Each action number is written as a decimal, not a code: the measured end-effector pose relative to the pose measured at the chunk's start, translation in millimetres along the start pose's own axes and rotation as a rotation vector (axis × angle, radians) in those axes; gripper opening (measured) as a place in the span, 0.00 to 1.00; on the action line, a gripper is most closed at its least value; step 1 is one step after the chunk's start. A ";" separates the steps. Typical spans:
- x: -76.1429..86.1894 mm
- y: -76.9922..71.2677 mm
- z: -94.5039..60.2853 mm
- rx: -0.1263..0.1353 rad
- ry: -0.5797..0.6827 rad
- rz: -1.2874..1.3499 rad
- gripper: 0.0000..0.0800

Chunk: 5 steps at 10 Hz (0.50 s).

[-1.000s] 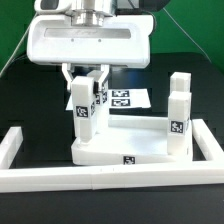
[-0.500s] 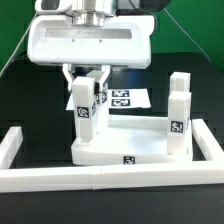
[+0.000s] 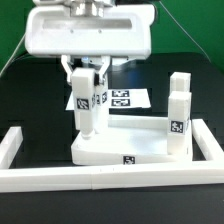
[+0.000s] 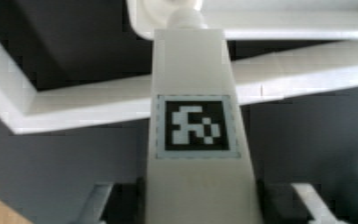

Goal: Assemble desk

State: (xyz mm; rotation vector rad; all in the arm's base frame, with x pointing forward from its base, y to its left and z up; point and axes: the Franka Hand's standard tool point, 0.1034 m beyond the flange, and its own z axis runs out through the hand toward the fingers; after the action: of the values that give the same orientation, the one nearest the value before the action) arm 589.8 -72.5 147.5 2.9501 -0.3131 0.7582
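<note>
Gripper (image 3: 86,72): upper middle of the exterior view, under the arm's wide white housing; fingers closed around the upper part of the near leg, one finger on each side of the post.
Near leg (image 3: 84,108): white square post with a black-and-white tag on its front face, standing upright at the tabletop's corner on the exterior view's left; whether fully seated in the socket cannot be told.
Same leg, wrist view (image 4: 201,120): fills the centre of the frame as a long white post, tag facing the camera; finger pads (image 4: 311,199) blurred at either side near the lower edge.
Tabletop (image 3: 125,150): white tray-like slab with raised rim, lower centre of the exterior view, small tag on its front edge.
Far leg (image 3: 179,112): upright at the tabletop's corner on the exterior view's right, tag on its lower front face, well apart from the gripper.
Border frame (image 3: 110,178): long white rail across the lower part of the exterior view, side arms running back on both sides, tabletop just inside it.
Marker board (image 3: 124,98): flat white sheet with black tags, lying behind the tabletop, between the two legs.
Table (image 3: 30,105): dark surface beneath everything.
</note>
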 end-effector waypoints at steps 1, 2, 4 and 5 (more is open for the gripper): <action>-6.7 7.1 3.7 -0.011 -0.002 -0.002 0.36; -10.9 9.1 7.8 -0.017 -0.006 -0.004 0.36; -14.2 5.8 13.4 -0.021 0.003 -0.015 0.36; -14.0 -0.1 13.6 -0.016 0.009 -0.021 0.36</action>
State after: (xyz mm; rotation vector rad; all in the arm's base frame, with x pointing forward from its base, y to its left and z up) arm 584.2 -71.7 128.8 2.9294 -0.2865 0.7620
